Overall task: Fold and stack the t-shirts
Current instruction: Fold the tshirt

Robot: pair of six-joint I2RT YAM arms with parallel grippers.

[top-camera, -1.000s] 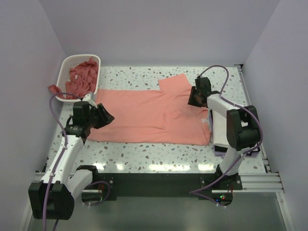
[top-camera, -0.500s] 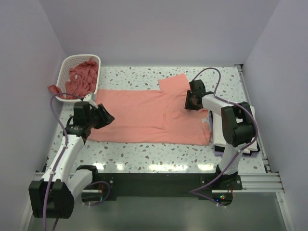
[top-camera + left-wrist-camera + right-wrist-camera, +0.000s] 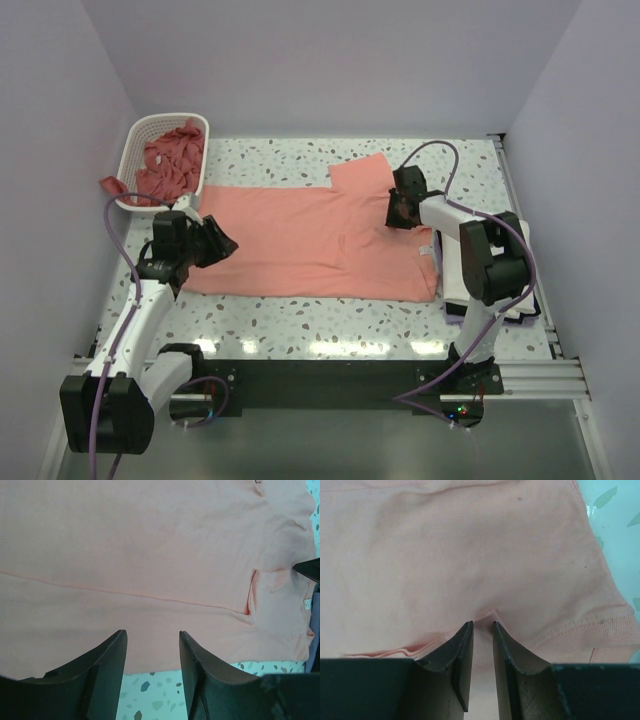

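Right gripper (image 3: 483, 625) pinches only a thin ridge of the flat salmon-pink cloth t-shirt (image 3: 300, 240), centre right; when lifted, the cloth may slip out. Left gripper (image 3: 152, 637) has its jaws apart and empty.

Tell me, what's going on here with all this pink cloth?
Two robot arms are folding laundry. A salmon-pink t-shirt lies spread flat on the speckled table. The right tool is pinching a bit of cloth near the shirt's neck end, while the left tool hovers open at the hem end, gripping nothing. More crumpled pink shirts wait in the white basket at the far left corner.
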